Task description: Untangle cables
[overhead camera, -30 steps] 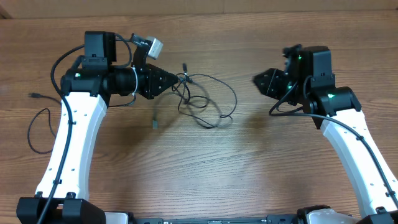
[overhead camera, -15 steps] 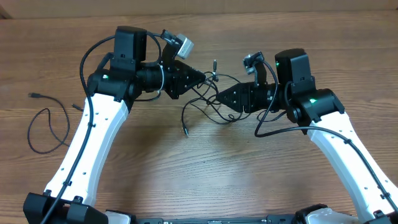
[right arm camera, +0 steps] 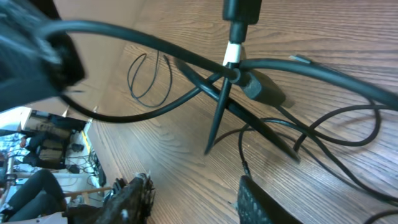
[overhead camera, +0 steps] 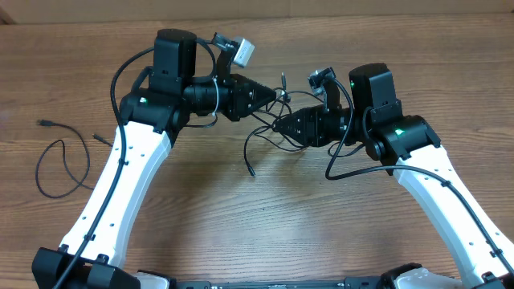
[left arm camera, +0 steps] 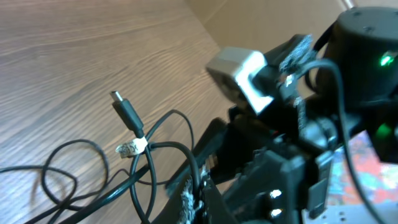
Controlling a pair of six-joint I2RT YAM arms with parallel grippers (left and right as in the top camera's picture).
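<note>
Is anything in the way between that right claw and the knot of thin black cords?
Nothing visible is. The open right gripper faces the tangle of thin black cables directly, with only the wooden table beneath. The left gripper pinches the bunch from the opposite side, not between them.

No text, label, brand, number or sign could be read in any view. A blurred red-and-blue patch (left arm camera: 365,167) at the edge of the left wrist view showed nothing legible.
</note>
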